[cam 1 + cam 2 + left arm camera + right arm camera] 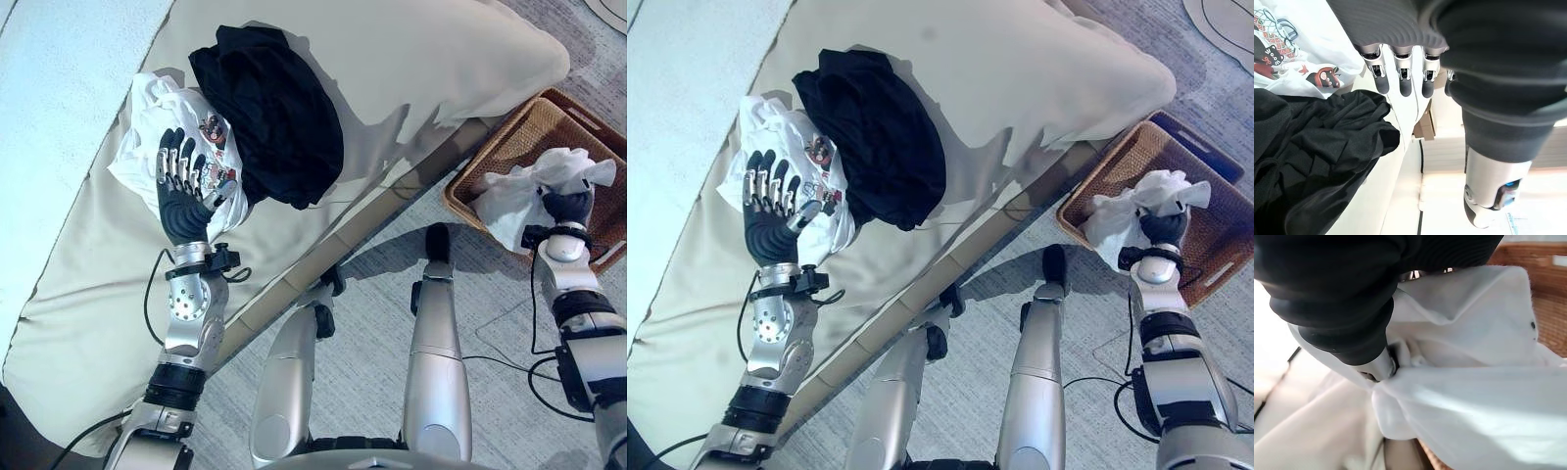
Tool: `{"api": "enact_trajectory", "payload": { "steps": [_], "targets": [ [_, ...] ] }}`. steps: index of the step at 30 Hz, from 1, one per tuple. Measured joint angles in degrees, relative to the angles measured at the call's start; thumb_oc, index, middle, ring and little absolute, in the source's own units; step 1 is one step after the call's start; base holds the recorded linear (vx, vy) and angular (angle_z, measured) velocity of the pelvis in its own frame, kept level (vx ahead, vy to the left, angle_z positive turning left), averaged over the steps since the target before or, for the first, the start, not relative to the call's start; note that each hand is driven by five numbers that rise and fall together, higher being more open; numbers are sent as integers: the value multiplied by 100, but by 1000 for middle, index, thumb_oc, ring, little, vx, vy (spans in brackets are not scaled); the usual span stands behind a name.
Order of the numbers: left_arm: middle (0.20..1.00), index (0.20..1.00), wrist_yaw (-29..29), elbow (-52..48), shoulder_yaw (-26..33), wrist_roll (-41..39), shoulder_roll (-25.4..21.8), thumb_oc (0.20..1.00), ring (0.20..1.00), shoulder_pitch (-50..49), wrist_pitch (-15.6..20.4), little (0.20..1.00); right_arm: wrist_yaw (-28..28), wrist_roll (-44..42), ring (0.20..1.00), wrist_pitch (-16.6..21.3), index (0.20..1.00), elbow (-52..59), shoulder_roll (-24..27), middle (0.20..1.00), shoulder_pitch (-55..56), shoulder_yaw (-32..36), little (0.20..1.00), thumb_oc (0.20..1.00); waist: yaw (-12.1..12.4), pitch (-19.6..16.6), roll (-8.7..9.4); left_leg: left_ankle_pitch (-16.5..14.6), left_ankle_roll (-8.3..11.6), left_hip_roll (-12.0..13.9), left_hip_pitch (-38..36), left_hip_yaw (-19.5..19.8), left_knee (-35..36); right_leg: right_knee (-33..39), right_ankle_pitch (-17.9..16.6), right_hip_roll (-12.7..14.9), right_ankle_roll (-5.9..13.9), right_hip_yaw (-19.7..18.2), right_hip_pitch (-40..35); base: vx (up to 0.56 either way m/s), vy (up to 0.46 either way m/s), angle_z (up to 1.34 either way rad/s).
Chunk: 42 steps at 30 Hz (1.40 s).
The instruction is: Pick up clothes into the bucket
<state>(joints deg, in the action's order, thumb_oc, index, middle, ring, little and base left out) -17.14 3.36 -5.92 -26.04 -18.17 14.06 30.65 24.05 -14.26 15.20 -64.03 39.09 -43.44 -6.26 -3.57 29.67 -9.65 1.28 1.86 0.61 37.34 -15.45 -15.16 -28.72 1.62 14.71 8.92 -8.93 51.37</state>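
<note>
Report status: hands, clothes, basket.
Left hand open over printed white shirt on cushion. Right hand shut on white garment over wicker basket. Black garment remains.

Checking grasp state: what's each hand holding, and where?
Right hand grips white garment at a bunched fold over the basket. Left hand holds nothing.

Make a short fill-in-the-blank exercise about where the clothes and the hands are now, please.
1. The right hand holds a white garment over the woven ____.
2. The black garment lies on the ____ cushion.
3. The left hand, fingers straight, is over the printed ____ shirt.

Missing words: basket; beige; white
</note>
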Motion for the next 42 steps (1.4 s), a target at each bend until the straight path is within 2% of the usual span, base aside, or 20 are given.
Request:
{"api": "enact_trajectory", "payload": {
  "steps": [2, 6, 7, 8, 9, 13, 22, 30, 32, 33, 36, 39, 42],
  "targets": [
    [1000, 1000, -11, 0, 0, 2, 2, 1000, 1000, 7, -1, 1000, 23, 269, 200, -143, 200, -152, 62, 200, -232, -269, 200, 200, -8, 0, 0, 2, 3, 1, 80, 0, -70, -4, -19, -1, 26, 0, 52, 0, 0, 0],
    [1000, 1000, -48, -7, 3, 2, 2, 1000, 1000, 26, -5, 1000, 51, 372, 200, -218, 200, -169, 66, 200, -321, -263, 200, 200, 4, 0, 0, -15, 4, -3, 154, -1, -123, 0, -27, -6, 22, 0, 100, 0, 0, 0],
    [1000, 1000, -57, -7, 3, 2, 2, 1000, 1000, 26, -5, 1000, 83, 414, 561, -240, 561, -170, 66, 561, -335, -263, 561, 561, 2, 0, 0, -26, 12, 4, 155, -2, -132, -1, -27, -4, 22, -1, 99, 0, 0, 0],
    [1000, 1000, -64, -7, 3, 3, 2, 1000, 1000, 29, -5, 1000, 87, 436, 702, -255, 702, -189, 66, 702, -356, -264, 702, 702, 13, 0, 0, -27, 12, 4, 159, -1, -132, 3, -27, -1, 22, -1, 99, 0, 0, 0],
    [1000, 1000, -78, -7, 2, 2, 3, 1000, 1000, 35, -5, 1000, 97, 474, 1000, -299, 1000, -249, 67, 1000, -409, -275, 1000, 1000, 10, 0, 1, -28, 12, 10, 166, -2, -133, -3, -28, 0, 23, -1, 99, 0, 0, 0],
    [1000, 1000, -93, -7, 3, 2, 4, 1000, 1000, 59, -8, 1000, 155, 652, 1000, -360, 1000, -427, 69, 1000, -469, -311, 1000, 1000, 5, 1, 1, -32, 11, 9, 167, 0, -134, 16, -29, -7, 22, 0, 99, 0, 0, 0],
    [1000, 1000, -176, -6, 6, 6, 24, 1000, 1000, 81, -132, 1000, 206, 958, 1000, -757, 1000, -1171, 70, 1000, -656, -333, 1000, 1000, -11, 1, 2, -30, 13, 59, 159, 80, -145, 87, -78, -43, 15, 74, -8, 1, -3, 1],
    [1000, 1000, -277, 23, 51, 36, 44, 1000, 1000, 94, -184, 1000, 243, 718, 1000, -836, 1000, -1224, -71, 1000, -473, -109, 1000, 1000, -29, -2, 13, 23, -1, 128, -128, 369, 57, 520, -215, -42, -18, 499, -628, 26, -51, 11],
    [1000, 1000, -371, 65, 96, 61, 85, 1000, 1000, 80, -197, 1000, 354, 519, 1000, -839, 1000, -671, -263, 1000, -232, -84, 1000, 1000, -60, -2, 29, 36, -5, 131, -253, 442, 117, 644, -243, -48, -16, 599, -838, 50, -51, 11],
    [1000, 1000, -488, 175, 180, 186, 96, 1000, 1000, 81, -222, 1000, 426, 459, 1000, -715, 1000, 388, -473, 1000, 244, -63, 1000, 1000, -65, -29, 93, 59, 12, 135, -382, 483, 211, 707, -244, -48, -17, 669, -984, 37, -47, 7],
    [1000, 1000, -719, 346, 378, 532, 80, 1000, 1000, 72, -230, 1000, 434, 461, 1000, -417, 1000, 1820, -979, 1000, 872, -140, 1000, 1000, -175, -97, 271, 58, 17, 176, -575, 540, 270, 781, -233, -67, -20, 764, -1225, 56, -51, 6],
    [1000, 1000, -961, 671, 381, 988, 41, 1000, 1000, 100, -251, 1000, 365, 463, 1000, -155, 1000, 3150, -1463, 1000, 1564, -239, 1000, 1000, -222, -185, 513, 66, 29, 215, -725, 657, 305, 914, -234, -93, -22, 933, -1513, 79, -45, 13],
    [1000, 1000, -1279, 1232, 379, 1463, 7, 1000, 1000, 12, -386, 1000, 69, 537, 1000, 83, 1000, 3876, -1803, 1000, 2038, -721, 1000, 1000, -257, -330, 856, 47, 76, 261, -997, 771, 416, 1123, -227, -132, -36, 1069, -1893, 24, -29, 10]
  ]
}}
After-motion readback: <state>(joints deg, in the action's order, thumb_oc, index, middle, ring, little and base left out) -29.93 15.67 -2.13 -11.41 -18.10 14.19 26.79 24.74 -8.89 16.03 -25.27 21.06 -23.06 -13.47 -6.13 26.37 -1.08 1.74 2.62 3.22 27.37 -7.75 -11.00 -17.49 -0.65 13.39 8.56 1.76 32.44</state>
